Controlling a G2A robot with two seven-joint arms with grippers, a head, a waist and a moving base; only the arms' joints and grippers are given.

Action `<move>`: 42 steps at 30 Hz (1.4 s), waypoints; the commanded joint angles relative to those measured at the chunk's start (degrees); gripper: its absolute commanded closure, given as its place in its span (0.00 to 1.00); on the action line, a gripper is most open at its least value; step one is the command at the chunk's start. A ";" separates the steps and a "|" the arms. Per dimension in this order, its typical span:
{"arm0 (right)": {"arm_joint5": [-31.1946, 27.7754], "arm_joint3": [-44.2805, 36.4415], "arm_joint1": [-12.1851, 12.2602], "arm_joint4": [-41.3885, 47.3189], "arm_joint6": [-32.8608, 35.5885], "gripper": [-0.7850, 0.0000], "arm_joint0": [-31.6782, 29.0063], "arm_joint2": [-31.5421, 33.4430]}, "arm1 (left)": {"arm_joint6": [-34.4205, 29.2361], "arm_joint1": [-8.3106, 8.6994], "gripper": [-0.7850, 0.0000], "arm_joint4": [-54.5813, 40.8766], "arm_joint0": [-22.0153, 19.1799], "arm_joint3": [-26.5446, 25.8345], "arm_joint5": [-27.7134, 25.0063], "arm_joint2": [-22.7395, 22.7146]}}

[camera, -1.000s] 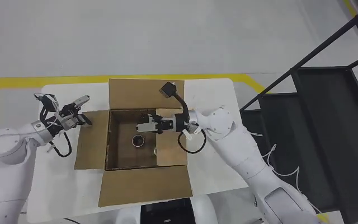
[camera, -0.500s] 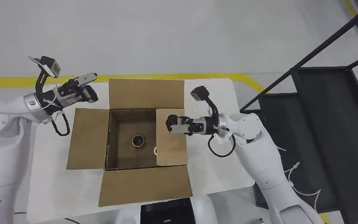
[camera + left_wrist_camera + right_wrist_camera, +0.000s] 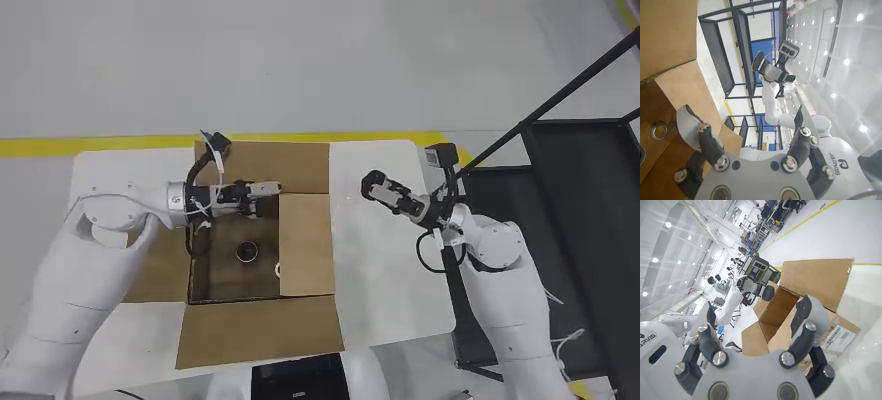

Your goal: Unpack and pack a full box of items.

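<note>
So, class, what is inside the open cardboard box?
On the floor of the cardboard box lie a dark round item and a small metal ring. The flap folded inward covers one side, so anything under it cannot be seen.

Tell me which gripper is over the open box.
The left gripper: it hangs over the box near its far side, jaws open, while the right gripper is over the white table beside it.

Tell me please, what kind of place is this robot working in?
Probably a robotics test hall or workshop: a yellow line painted on the pale floor, black metal frame shelving, and an open brown cardboard box on a white table.
</note>
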 commanded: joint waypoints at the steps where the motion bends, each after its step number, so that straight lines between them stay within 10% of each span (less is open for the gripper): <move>1: 0.10 -0.34 0.14 0.16 -0.13 0.00 -0.71 -0.03 | -1.35 -0.20 0.00 1.83 -0.50 0.95 -0.72 1.57; 16: 0.25 -2.39 1.18 0.40 -1.06 0.00 -3.55 0.60 | 1.31 -1.91 0.00 7.38 0.96 8.90 -5.93 8.51; 30: 0.71 -4.93 2.14 2.19 -1.31 0.00 -4.92 1.59 | 1.58 -5.27 0.00 -12.11 -3.28 12.64 -14.25 8.84; 42: -0.26 -6.87 2.98 5.54 -1.13 0.00 -5.68 3.90 | -2.44 -12.30 0.00 -22.27 -12.13 23.08 -18.79 19.09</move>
